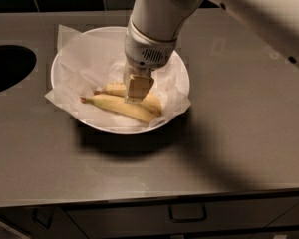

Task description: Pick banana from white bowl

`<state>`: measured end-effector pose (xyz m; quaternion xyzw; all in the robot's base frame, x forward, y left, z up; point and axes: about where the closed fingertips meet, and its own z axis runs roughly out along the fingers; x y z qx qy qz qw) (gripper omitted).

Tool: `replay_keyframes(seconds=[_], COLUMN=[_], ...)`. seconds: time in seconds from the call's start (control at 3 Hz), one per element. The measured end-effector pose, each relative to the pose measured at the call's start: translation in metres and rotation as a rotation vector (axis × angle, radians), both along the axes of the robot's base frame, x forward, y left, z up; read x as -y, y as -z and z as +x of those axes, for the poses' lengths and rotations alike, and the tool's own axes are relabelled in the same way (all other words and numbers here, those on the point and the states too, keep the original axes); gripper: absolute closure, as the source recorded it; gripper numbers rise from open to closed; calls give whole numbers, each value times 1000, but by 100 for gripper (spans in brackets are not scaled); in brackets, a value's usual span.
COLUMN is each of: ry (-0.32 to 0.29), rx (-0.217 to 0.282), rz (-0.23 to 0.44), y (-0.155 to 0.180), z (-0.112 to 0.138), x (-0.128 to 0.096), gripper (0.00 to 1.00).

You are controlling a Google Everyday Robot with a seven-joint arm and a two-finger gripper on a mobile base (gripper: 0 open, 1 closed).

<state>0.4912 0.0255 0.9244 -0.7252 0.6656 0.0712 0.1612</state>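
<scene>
The white bowl, lined with crinkled white paper, stands on the grey counter left of centre. Two bananas lie in its front half. The banana is the longer, slimmer, pale-yellow one in front, with its thin dark stem pointing left. A shorter, plumper banana lies just behind it, touching it. My gripper hangs from the white arm and points down at a slight tilt into the bowl. Its tip is at the two bananas near their middle and hides part of the plumper one.
A dark round opening is cut into the counter at the far left. The grey counter stretches right of the bowl and in front of it. Drawers with a handle sit below the front edge. Dark tiles line the back.
</scene>
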Motion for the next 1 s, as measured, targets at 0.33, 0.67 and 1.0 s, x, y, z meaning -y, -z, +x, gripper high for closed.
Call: replay_keyframes(seconds=[0.33, 0.67, 1.0], ry=[41, 61, 61], rx=[-12, -14, -14], rz=[4, 15, 15], y=[13, 18, 18], z=[6, 12, 12], x=[9, 13, 13], gripper=[52, 50, 50])
